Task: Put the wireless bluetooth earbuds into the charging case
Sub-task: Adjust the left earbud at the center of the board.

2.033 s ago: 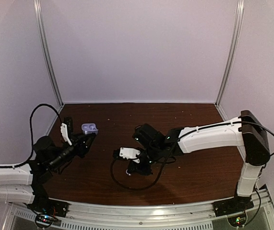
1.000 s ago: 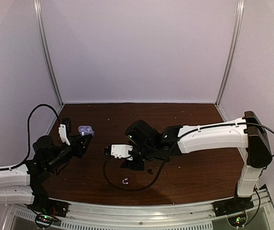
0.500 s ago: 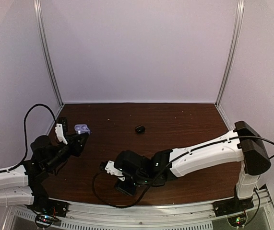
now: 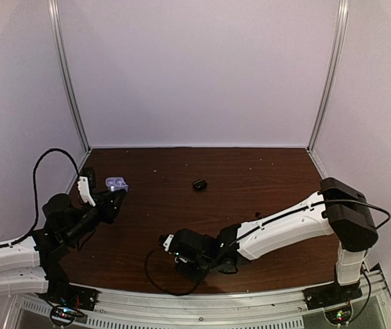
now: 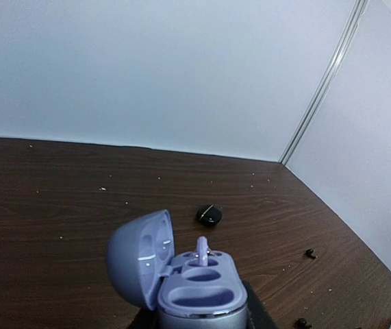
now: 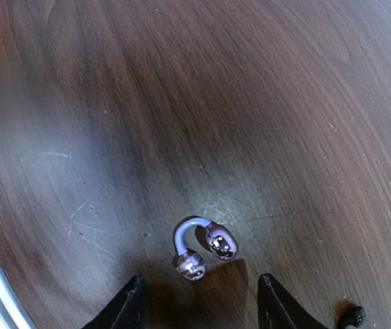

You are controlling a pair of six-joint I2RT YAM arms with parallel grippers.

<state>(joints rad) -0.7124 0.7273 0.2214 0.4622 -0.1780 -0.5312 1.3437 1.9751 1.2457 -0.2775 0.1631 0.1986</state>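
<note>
From above: shows the left hand [image 4: 113,199] at 9 o'clock of the table [image 4: 277,171], clenched on the open lavender case [image 4: 117,184]. Finds a glossy, pebble-shaped black case [image 4: 199,184] lying alone near centre. Puts the right hand [image 4: 190,266] low at 6 o'clock, a dark lump under its own wrist (fingertips too murky to read here).

Left wrist: looks over the case's smooth plastic shell, domed lid tipped back toward 9 o'clock. Sees one lavender earbud [image 5: 201,248] standing in the far oval socket. Hides the gripping fingers beneath the case. Catches two tiny black buds [image 5: 310,253] toward 4 o'clock, one nearly cut off.

Right wrist: shows the right hand released, dark fingertips [image 6: 130,305] spread at the lower edge. Finds a second lavender bud [image 6: 198,248] on scratched, grainy wood just beyond the gap, a curved hook with two shiny ends. Clips a small black speck [image 6: 351,317] at 5 o'clock.
</note>
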